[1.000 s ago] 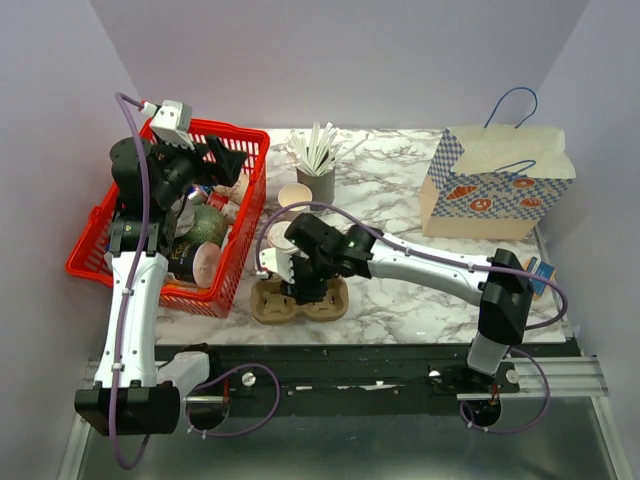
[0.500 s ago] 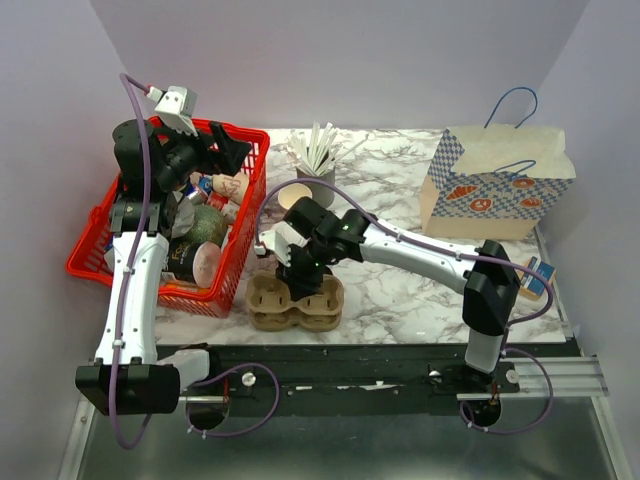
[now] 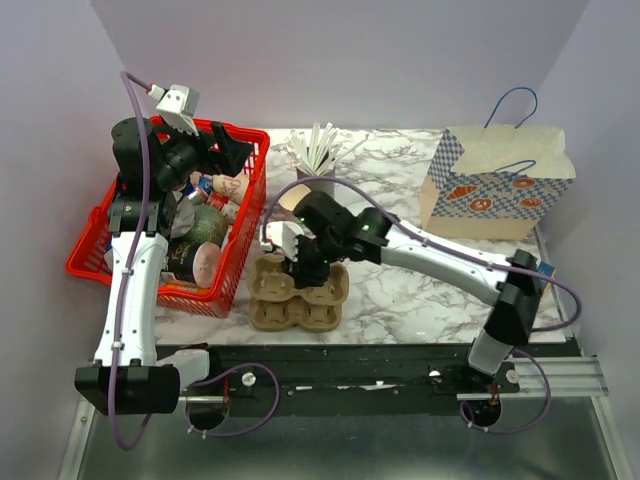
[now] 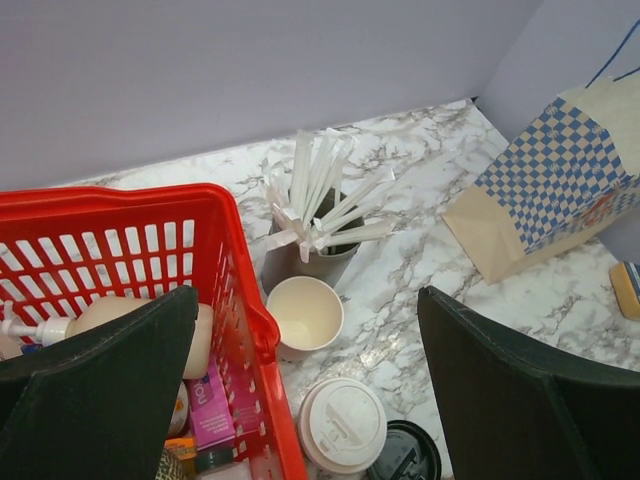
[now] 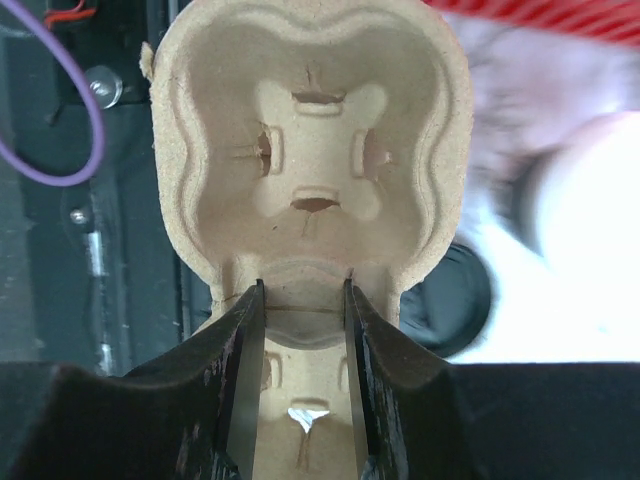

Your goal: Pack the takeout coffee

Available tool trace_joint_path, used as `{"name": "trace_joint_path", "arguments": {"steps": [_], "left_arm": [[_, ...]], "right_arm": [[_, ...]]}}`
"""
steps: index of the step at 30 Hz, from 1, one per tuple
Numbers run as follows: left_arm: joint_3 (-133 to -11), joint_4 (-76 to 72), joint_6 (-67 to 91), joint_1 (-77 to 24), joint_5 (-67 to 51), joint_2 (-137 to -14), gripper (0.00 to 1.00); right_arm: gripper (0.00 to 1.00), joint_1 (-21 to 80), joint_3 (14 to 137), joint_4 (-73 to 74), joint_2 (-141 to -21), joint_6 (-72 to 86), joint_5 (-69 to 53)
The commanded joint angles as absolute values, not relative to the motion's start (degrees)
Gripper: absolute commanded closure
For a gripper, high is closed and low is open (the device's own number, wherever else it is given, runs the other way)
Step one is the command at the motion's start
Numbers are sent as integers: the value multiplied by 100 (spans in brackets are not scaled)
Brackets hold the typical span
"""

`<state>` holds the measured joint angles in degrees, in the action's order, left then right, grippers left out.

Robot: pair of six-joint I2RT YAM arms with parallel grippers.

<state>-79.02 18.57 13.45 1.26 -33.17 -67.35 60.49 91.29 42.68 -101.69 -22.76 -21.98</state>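
Right elbow sits further out than before; we see right fingers (image 5: 250,340) pinching cup carrier (image 5: 310,150) ridge, left fingers (image 4: 100,400) spread wide, empty, over basket (image 4: 230,290); coffee (image 4: 343,424) beside basket.

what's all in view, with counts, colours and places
takeout coffee: 1, white lid, beside the basket
cream cup: 1, cream, by the stick holder
black lid: 1, black, next to the coffee
stick holder: 1, grey, white sticks, rear
basket: 1, red, left
cup carriers: 2, tan, front centre
paper bag: 1, blue check, rear right
small box: 1, blue-orange, right edge
left gripper: 1, black, open above the basket
right gripper: 1, black, shut on the top cup carrier
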Motion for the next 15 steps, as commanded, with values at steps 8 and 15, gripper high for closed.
{"name": "trace_joint_path", "arguments": {"steps": [8, 15], "left_arm": [[-9280, 2091, 28, -1203, -3814, -7390, 1], [-10359, 2048, -254, -2424, -3560, -8638, 2]], "right_arm": [[99, 4256, 7193, 4790, -7587, -2777, -1328], [100, 3253, 5339, 4816, -5970, -3357, -723]]}}
